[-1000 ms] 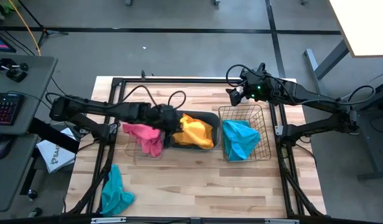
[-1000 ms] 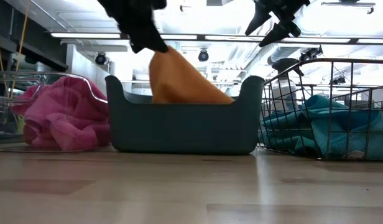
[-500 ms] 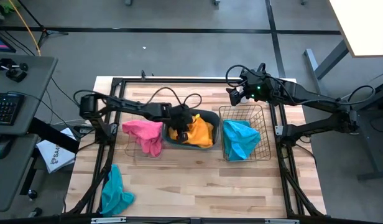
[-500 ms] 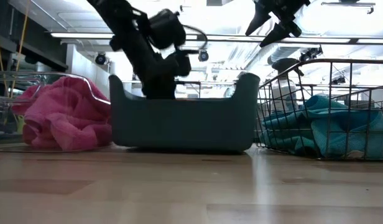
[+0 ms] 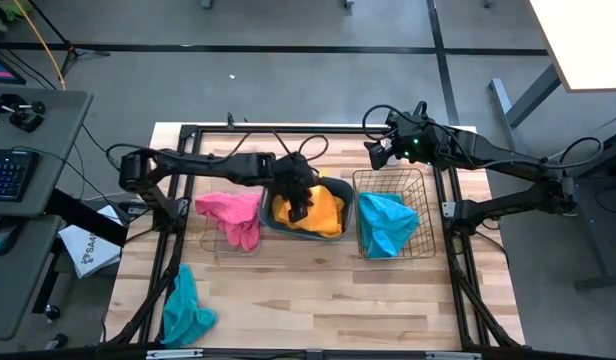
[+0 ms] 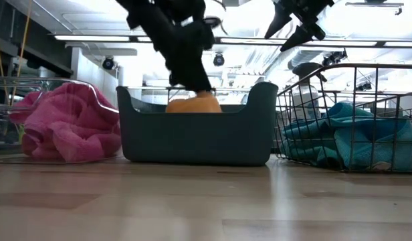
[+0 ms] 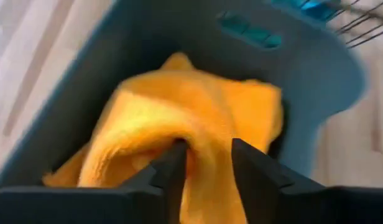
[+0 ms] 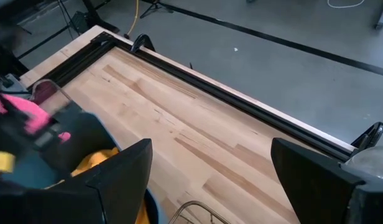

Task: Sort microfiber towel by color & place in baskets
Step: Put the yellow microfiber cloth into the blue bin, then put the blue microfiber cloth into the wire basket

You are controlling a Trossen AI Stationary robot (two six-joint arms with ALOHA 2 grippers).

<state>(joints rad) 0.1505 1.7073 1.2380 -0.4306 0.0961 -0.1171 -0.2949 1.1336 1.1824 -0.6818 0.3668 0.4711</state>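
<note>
fuzzy orange-yellow microfiber towel (image 7: pixel 198 118), bunched, in dark teal rounded plastic tub (image 5: pixel 333 187) | left gripper (image 7: pixel 207 165) inside tub, fingers opening over a towel fold | low view shows only the towel's top above tub rim | right gripper (image 8: pixel 210 180) spread, above counter (image 5: pixel 318 290) by square wire-mesh basket (image 5: pixel 420 180) with turquoise towel (image 5: pixel 383 222) | pink towel (image 5: pixel 233 215) in clear plastic box, walls hard to make out

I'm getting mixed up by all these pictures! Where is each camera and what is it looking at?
High view: above the table, looking straight down; both arms show, the left gripper over the teal tub, the right gripper at the far edge.
Low view: at tabletop height, looking level across; arms hang in from above.
Left wrist view: on the left arm, looking into the tub; its fingers open over the orange towel.
Right wrist view: on the right arm, looking over the table; open fingers show.
High and low share the wire basket.
</note>
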